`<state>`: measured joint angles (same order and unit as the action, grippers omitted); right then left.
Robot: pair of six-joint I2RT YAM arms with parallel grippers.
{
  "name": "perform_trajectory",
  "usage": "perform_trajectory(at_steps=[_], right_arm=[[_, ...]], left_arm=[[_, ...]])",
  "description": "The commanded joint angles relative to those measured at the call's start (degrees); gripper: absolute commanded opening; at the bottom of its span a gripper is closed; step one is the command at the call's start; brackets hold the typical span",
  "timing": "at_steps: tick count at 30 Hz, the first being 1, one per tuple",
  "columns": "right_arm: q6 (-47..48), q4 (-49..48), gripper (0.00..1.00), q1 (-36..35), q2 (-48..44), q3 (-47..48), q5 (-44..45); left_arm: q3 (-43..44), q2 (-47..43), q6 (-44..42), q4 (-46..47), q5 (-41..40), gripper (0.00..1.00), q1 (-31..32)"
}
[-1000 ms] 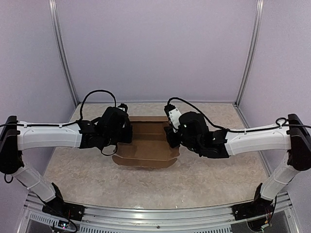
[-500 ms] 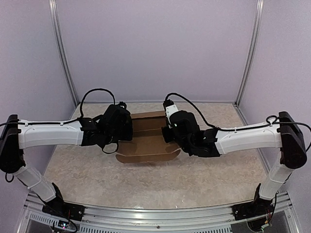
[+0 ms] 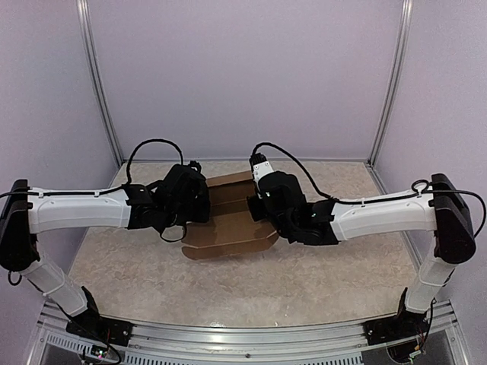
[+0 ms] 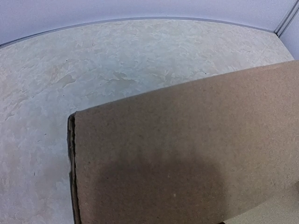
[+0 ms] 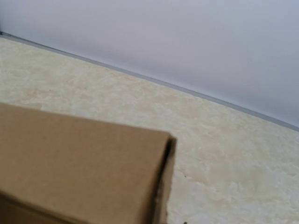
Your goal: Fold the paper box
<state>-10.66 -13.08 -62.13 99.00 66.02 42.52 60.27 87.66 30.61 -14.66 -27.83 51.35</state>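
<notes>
Jaws closed, the right gripper (image 3: 257, 206) is apparently bracing the paper box (image 3: 228, 230) at its right wall for folding; the left gripper (image 3: 202, 208) is hiding its opening, which cannot be told.

both arms stretch inward, forearms nearly level. left tool (image 3: 190, 204) and right tool (image 3: 262, 204) face each other; the right tool is closed.
</notes>
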Motion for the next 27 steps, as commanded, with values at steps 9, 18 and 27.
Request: perform_trajectory(at_steps=[9, 18, 27], right_arm=[[2.5, -1.2, 0.00, 0.8, 3.4, 0.1, -6.3], [3.4, -8.6, 0.00, 6.2, 3.5, -4.8, -17.7], [5.5, -19.7, 0.00, 12.4, 4.4, -11.9, -37.4]], left_arm=[[-2.1, -4.4, -1.4, 3.5, 5.2, 0.74, 1.2], [-8.2, -10.7, -2.3, 3.5, 9.2, 0.89, -0.1], [-10.3, -18.3, -7.4, 2.7, 8.9, 0.90, -0.9]])
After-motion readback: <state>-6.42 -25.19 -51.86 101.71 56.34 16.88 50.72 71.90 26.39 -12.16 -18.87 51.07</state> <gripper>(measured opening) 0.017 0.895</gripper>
